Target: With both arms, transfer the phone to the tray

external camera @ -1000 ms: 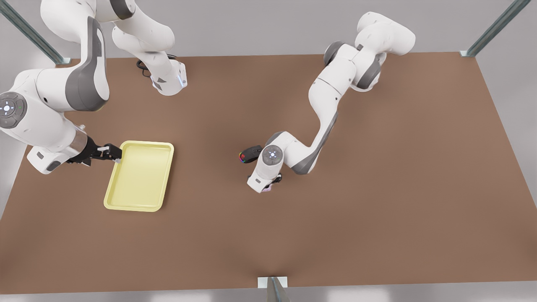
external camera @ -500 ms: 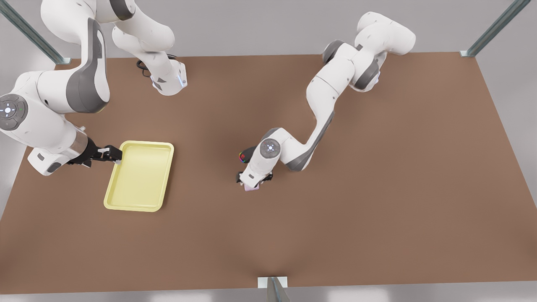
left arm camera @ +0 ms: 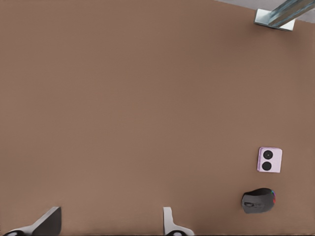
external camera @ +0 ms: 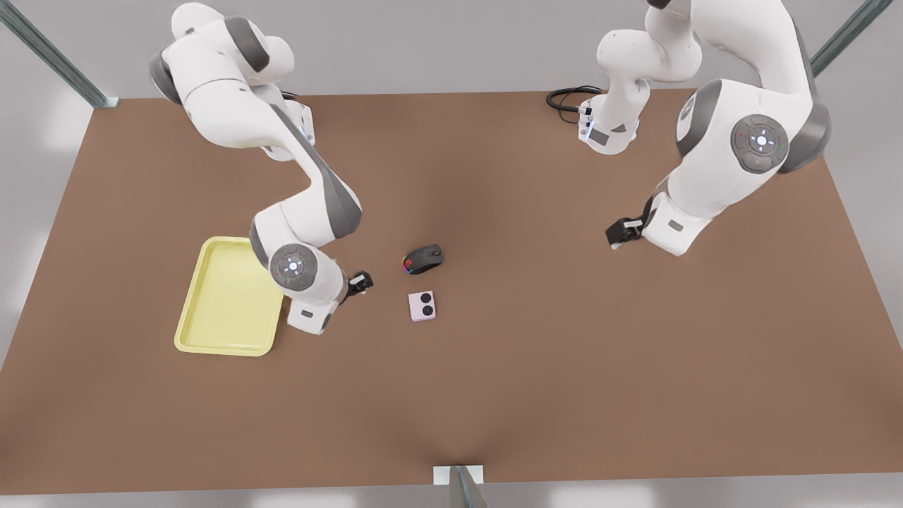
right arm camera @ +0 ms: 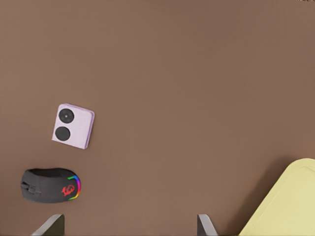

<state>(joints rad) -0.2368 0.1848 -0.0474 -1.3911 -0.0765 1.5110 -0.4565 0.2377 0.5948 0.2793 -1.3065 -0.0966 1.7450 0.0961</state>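
The pale pink phone [external camera: 422, 306] lies flat on the brown table, held by nothing, with its two black circles facing up; it also shows as phone [right arm camera: 73, 126] and phone [left arm camera: 269, 160]. The pale yellow tray [external camera: 211, 331] sits at the front view's left, and its corner [right arm camera: 290, 206] is in the right wrist view. My right gripper [external camera: 360, 282] [right arm camera: 129, 219] hangs open between tray and phone, a short way from the phone. My left gripper [external camera: 619, 231] [left arm camera: 111, 211] is open and far off at the front view's right.
A black mouse with rainbow lights [external camera: 423, 259] lies just behind the phone, a small gap between them. The right arm's wrist overhangs the tray's far right corner. Metal posts stand at the table's corners and at its front edge [external camera: 458, 483].
The arm that was over the phone has pulled away to the front view's right, leaving the phone bare on the table. The other arm left the tray's rim and swung toward the phone.
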